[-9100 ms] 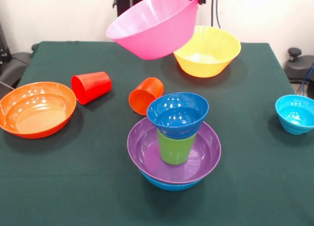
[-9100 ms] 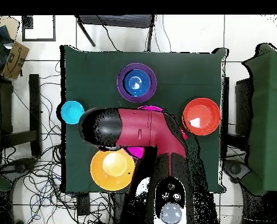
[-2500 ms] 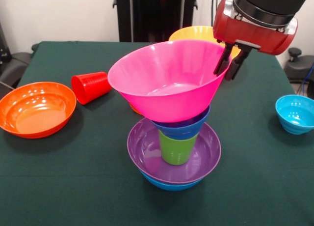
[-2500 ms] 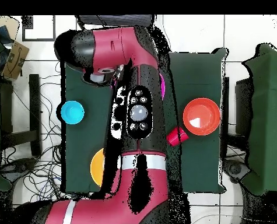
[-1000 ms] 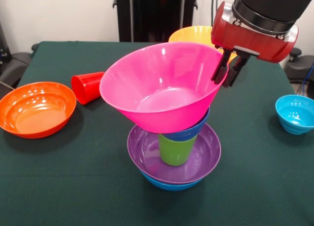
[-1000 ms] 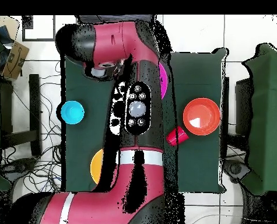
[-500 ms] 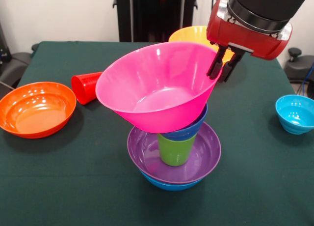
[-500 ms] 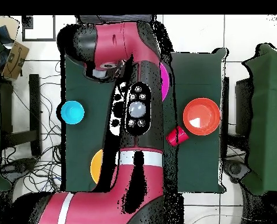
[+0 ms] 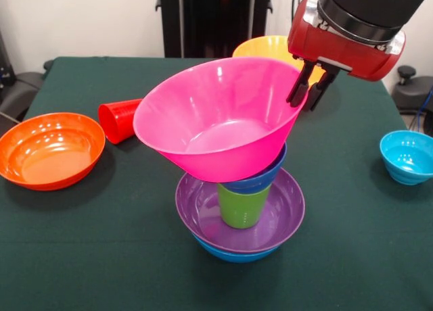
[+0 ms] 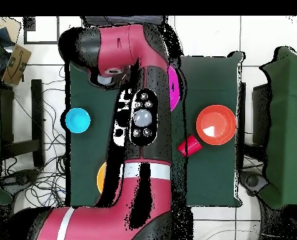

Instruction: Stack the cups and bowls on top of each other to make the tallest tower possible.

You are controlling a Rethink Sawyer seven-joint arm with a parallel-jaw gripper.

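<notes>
Tower (image 9: pixel 237 182) at the tabletop's (image 9: pixel 101 257) near centre: glossy blue bowl (image 9: pixel 233 253), purple bowl (image 9: pixel 203 213) holding a tapered green cup (image 9: pixel 241 206), ribbed dark blue bowl (image 9: pixel 260 182), tilted pink bowl (image 9: pixel 216 118). End effector (image 9: pixel 306 89) pinches the pink rim at right.

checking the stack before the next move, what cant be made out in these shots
- Overhead view: the arm covers the tower; only a sliver of the pink bowl shows, and the yellow bowl is half hidden.
- Front view: the pink bowl hides the orange cup and most of the dark blue bowl, so its seating is unclear.
- Front view: whether the claw grips the pink rim.
</notes>
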